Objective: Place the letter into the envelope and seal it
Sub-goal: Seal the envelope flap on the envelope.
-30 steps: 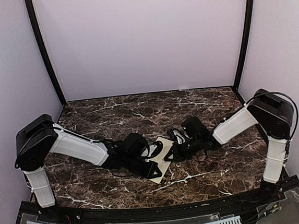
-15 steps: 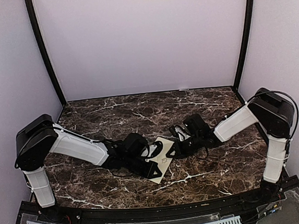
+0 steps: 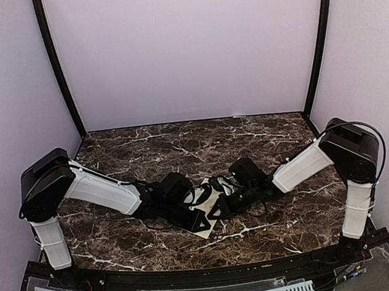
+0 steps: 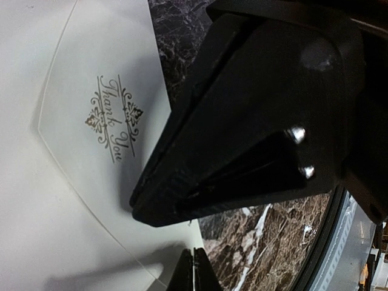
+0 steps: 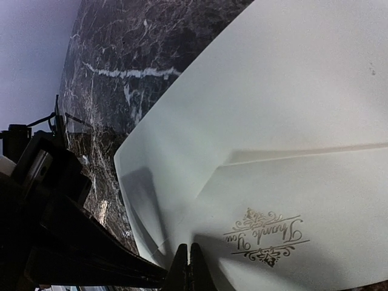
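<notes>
One plain cream paper envelope (image 5: 291, 121), with a gold "Thank You" emblem (image 4: 115, 118) on its flap, lies mid-width on the dark marble table surface (image 3: 181, 143), toward the near edge. My two arms cover most of it from above. My left gripper (image 4: 193, 273) is closed and empty; my right gripper (image 5: 187, 267) likewise, tips at the envelope.
</notes>
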Controlling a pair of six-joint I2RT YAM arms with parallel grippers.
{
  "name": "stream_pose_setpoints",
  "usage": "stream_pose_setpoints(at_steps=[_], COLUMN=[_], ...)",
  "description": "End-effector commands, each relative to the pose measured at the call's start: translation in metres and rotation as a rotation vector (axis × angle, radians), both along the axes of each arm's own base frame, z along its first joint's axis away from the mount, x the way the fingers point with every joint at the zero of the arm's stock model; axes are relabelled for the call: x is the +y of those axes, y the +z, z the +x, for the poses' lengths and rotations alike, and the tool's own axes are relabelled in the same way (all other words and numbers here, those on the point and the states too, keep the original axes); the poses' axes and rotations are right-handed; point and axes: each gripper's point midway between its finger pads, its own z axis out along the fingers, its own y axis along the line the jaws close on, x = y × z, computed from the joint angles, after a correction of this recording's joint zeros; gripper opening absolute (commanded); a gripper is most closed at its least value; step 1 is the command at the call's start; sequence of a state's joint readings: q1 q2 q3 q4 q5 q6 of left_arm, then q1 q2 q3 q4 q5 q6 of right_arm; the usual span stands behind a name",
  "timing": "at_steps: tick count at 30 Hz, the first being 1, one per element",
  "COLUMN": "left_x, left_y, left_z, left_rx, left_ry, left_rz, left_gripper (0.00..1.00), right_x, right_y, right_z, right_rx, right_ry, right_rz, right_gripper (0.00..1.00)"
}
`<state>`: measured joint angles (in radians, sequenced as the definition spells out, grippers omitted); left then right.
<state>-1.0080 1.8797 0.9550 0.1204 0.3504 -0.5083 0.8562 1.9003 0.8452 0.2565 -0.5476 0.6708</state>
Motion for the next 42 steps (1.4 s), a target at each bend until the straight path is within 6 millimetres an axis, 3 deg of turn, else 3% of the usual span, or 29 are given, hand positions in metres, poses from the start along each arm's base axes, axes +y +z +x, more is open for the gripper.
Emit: stream_pose_setpoints(at_steps=[1,7,11,15,21,24,32,42], left_x=[0.013,0.012,0.013,0.013,0.012,0.012,0.013,0.012], left_y=[-0.007,-0.005,-0.006,-0.006,-0.005,-0.005,-0.007,-0.005], left_z=[-0.004,-0.004,-0.005,-0.004,-0.003,-0.004,-0.006,-0.005], left_rx=[0.014,0.012,0.014,0.013,0.011,0.012,0.018,0.017], left_ry=[0.005,0.005,0.006,0.006,0.010,0.009,0.006,0.007], left_rz=[0.064,0.060,0.064,0.064,0.058,0.058,0.061,0.057], left_gripper=[0.02,0.02,0.02,0.02,0.02,0.02,0.02,0.02], right_x=[-0.017,-0.031,-0.030,-0.018,0.005,0.009,0.012,0.000], right_y=[-0.020,-0.026,-0.025,-0.022,-0.024,-0.025,-0.024,-0.032], right_z=[0.020,0.044,0.048,0.035,0.001,0.000,0.024,0.062], right_rx=[0.036,0.027,0.027,0.035,0.065,0.066,0.041,0.017], right_ry=[-0.106,-0.187,-0.188,-0.119,-0.007,-0.017,-0.105,-0.239], right_rz=[-0.055,-0.067,-0.055,-0.032,-0.017,-0.023,-0.028,-0.052], right_gripper=[0.00,0.00,0.00,0.00,0.00,0.00,0.00,0.00])
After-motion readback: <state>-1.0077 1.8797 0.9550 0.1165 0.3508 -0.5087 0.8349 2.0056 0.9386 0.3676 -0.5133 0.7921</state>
